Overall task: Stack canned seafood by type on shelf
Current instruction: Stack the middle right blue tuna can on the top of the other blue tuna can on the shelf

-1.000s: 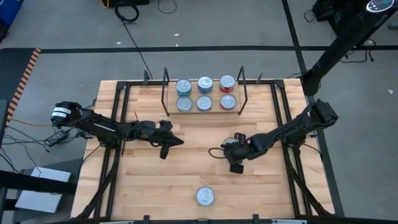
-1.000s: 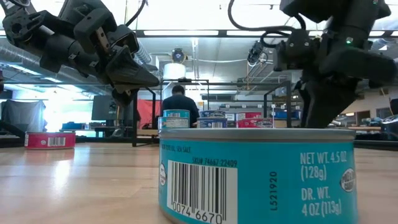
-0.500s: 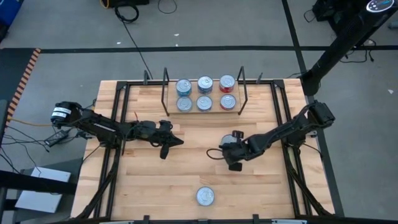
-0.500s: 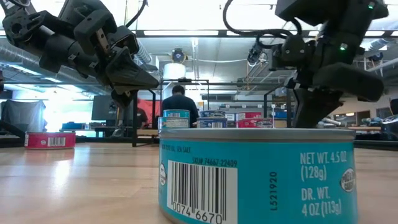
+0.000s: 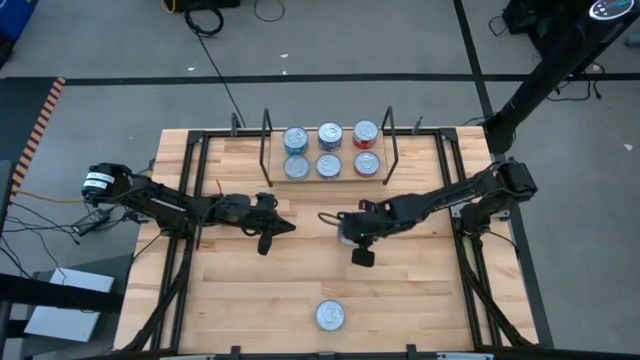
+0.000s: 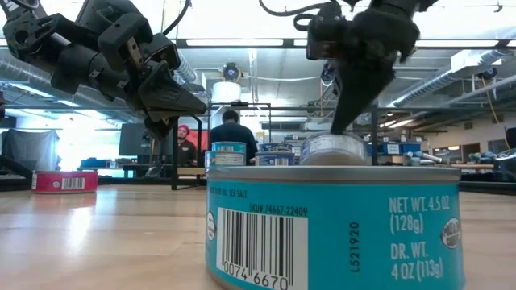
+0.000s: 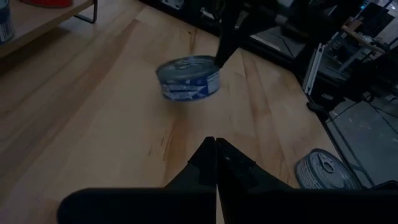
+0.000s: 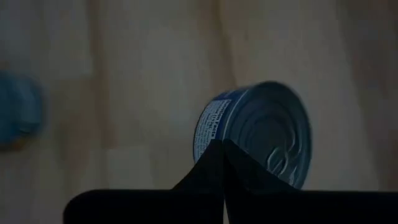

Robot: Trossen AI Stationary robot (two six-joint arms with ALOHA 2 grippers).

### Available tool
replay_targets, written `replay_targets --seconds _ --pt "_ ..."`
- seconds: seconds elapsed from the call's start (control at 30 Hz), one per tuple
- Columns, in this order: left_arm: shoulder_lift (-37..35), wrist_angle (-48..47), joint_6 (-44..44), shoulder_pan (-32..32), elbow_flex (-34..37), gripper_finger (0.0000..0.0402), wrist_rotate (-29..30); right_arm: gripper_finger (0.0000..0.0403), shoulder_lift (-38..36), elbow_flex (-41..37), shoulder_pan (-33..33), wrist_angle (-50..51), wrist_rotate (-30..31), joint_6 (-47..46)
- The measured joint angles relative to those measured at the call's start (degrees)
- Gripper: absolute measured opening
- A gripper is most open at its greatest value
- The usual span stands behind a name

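Right claw (image 5: 346, 238) has swung toward desk centre, closed on a blue-labelled tin (image 7: 188, 76).
We see six silver-lidded tins on the shelf (image 5: 326, 181); left claw (image 5: 284, 226) hovers closed; another tin (image 5: 330, 316) sits near the desk (image 5: 240, 300) front edge.

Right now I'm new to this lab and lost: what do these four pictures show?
Two robot arms work at a wooden table. One picture looks straight down, one looks level across the tabletop, and two come from cameras on the arms' wrists. A shelf at the back holds six tins. The front tin looms huge in the level picture. The middle tin hangs in the air above mid-table. The right gripper, shut, has its tips pinching that tin's edge, holding it up. The left gripper, also shut, hovers nearby, holding nothing.
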State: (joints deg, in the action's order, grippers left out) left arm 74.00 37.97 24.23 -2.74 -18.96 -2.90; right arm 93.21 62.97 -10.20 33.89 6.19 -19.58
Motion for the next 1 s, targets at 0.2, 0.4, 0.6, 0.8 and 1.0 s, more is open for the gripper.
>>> replay_targets --seconds 0.2,0.4,0.6,0.8,1.0 --pt "0.00 0.70 0.02 0.00 0.00 0.0001 -0.15 0.0001 -0.08 2.31 3.56 -5.06 -17.20 -7.05" --pt "0.00 2.45 0.02 0.00 0.00 0.0001 -0.20 0.0000 -0.09 -0.61 5.11 -15.66 -31.65 -20.14" --pt "0.00 2.50 0.02 0.00 0.00 0.0001 -0.22 0.0000 -0.11 -5.70 6.54 -18.69 -34.44 -26.84" --pt "0.00 2.47 0.09 0.00 0.00 0.0001 -0.85 0.0000 -0.11 -10.54 8.15 -23.17 -38.65 -32.71" --pt "0.00 2.41 0.44 0.00 0.00 0.0001 -0.84 0.0001 -0.24 -12.20 9.45 -24.89 -39.26 -33.90"
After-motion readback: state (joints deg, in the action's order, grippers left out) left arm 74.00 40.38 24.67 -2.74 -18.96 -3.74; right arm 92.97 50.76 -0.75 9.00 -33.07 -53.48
